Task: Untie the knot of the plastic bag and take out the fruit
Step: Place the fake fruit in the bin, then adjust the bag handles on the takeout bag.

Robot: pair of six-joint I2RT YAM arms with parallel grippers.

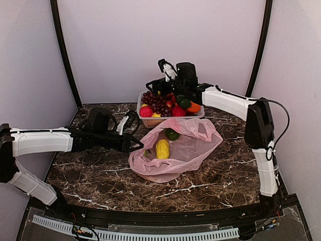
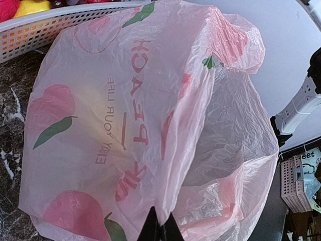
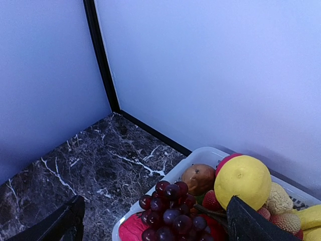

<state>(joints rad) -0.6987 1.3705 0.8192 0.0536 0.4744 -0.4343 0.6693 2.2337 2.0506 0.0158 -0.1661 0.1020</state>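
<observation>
Dark marble table (image 1: 225,175) carries the pink plastic bag (image 1: 193,150), lying open at its middle with a yellow fruit (image 1: 162,149) and a green fruit (image 1: 172,134) inside. The left hand (image 1: 136,146) is clenched on the bag's left edge. The right hand (image 3: 158,221) hangs released and empty over the basket (image 1: 150,122) behind.

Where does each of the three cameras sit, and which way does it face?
Top: fixed above and behind the robot, looking down and forward at the table; left arm and right arm both show.
Left wrist: low by the table, facing the pink bag close up, basket behind it; the shut left pincer shows at the bottom edge.
Right wrist: above the basket, facing the back corner; the open right pincer frames the fruit.
Shared: bag in top and left wrist; basket in all three.
</observation>
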